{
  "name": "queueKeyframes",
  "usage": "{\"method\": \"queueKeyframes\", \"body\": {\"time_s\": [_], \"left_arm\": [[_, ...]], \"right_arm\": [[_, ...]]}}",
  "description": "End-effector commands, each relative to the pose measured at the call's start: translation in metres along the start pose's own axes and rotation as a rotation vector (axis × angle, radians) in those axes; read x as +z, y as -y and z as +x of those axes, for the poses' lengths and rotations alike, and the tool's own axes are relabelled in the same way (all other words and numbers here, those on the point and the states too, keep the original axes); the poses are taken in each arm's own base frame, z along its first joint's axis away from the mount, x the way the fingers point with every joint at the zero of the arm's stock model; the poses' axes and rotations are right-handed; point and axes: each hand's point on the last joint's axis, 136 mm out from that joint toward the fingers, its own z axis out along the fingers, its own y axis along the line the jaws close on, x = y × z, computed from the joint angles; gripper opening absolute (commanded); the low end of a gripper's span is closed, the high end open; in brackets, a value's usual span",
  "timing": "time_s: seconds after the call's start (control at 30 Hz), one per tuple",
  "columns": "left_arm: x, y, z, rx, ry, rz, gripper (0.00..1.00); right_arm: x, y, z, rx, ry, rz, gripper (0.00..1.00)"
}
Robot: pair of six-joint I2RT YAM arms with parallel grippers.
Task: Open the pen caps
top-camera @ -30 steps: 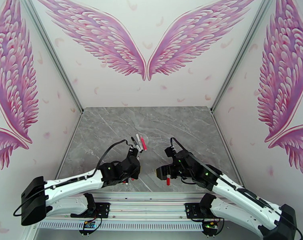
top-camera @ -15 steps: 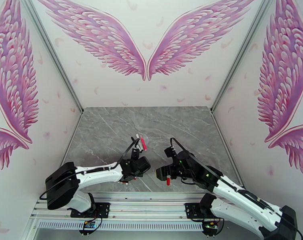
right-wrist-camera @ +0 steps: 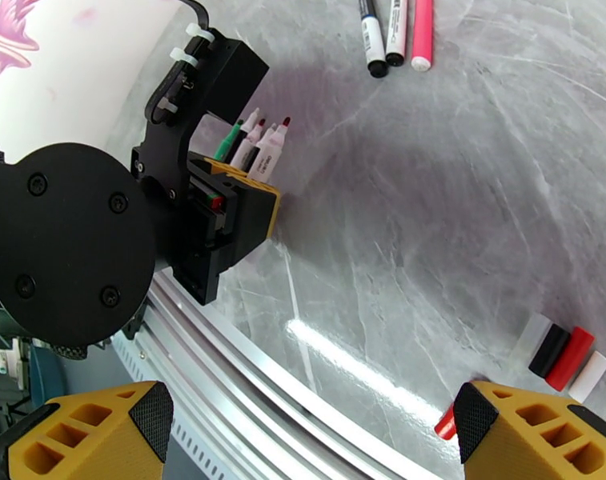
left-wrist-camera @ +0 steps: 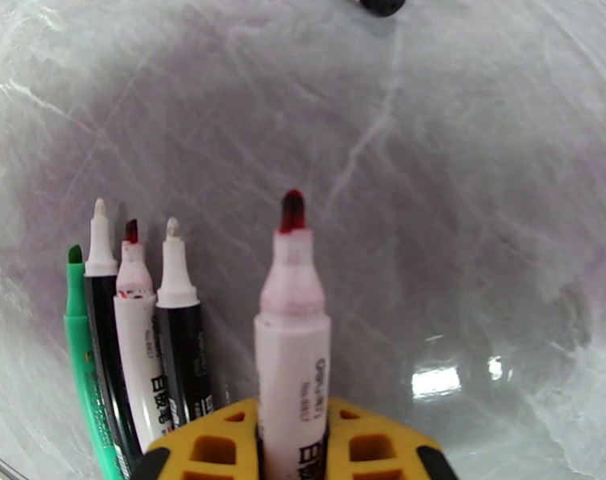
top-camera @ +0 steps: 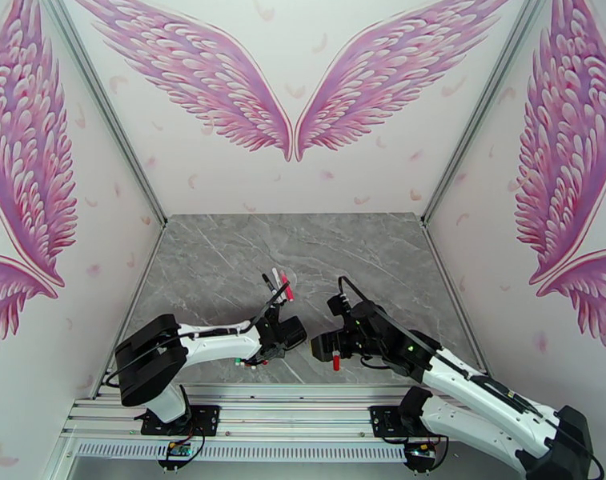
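Cams: 1 top, 2 wrist.
From high behind arm bases [top-camera: 182,416] toward far wall [top-camera: 294,186]; from wrists, close over table [top-camera: 222,258], both catching red-tipped pen [left-wrist-camera: 291,338].

A grey marble-patterned counter [top-camera: 222,258] with pale veins spans the floor of the booth, showing a bright patch of reflected light [left-wrist-camera: 435,382] on its glossy surface. The far wall [top-camera: 294,190] carries a pair of large pink feathered wings [top-camera: 198,70] meeting at the middle. Similar wings cover the left wall [top-camera: 30,154] and the right wall [top-camera: 575,138], with small pink petals scattered around. Slanting metal posts [top-camera: 99,102] mark the far corners. Silver rails [top-camera: 303,398] run along the near edge.
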Motion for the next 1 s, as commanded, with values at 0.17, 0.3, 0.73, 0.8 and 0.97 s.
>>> {"method": "queueKeyframes", "body": {"time_s": [0.17,0.3,0.73,0.8,0.97], "left_arm": [[0.0035,-0.0053,0.0012,-0.023,-0.003,-0.048,0.16],[0.0053,-0.0062,0.0037,-0.028,-0.010,-0.056,0.18],[0.0055,-0.0097,0.0067,-0.048,-0.019,-0.071,0.27],[0.0046,-0.0106,0.0063,-0.046,-0.019,-0.076,0.27],[-0.0026,-0.0118,0.0014,-0.050,-0.008,-0.080,0.27]], "right_arm": [[0.0073,0.0033,-0.0007,0.026,0.005,0.009,0.99],[0.0077,0.0038,-0.0005,0.031,0.006,0.008,0.99],[0.0106,0.0037,0.0007,0.031,0.000,0.004,0.99],[0.0111,0.0042,0.0008,0.031,-0.002,0.007,0.99],[0.0112,0.0052,0.0016,0.029,-0.003,0.010,0.99]]}}
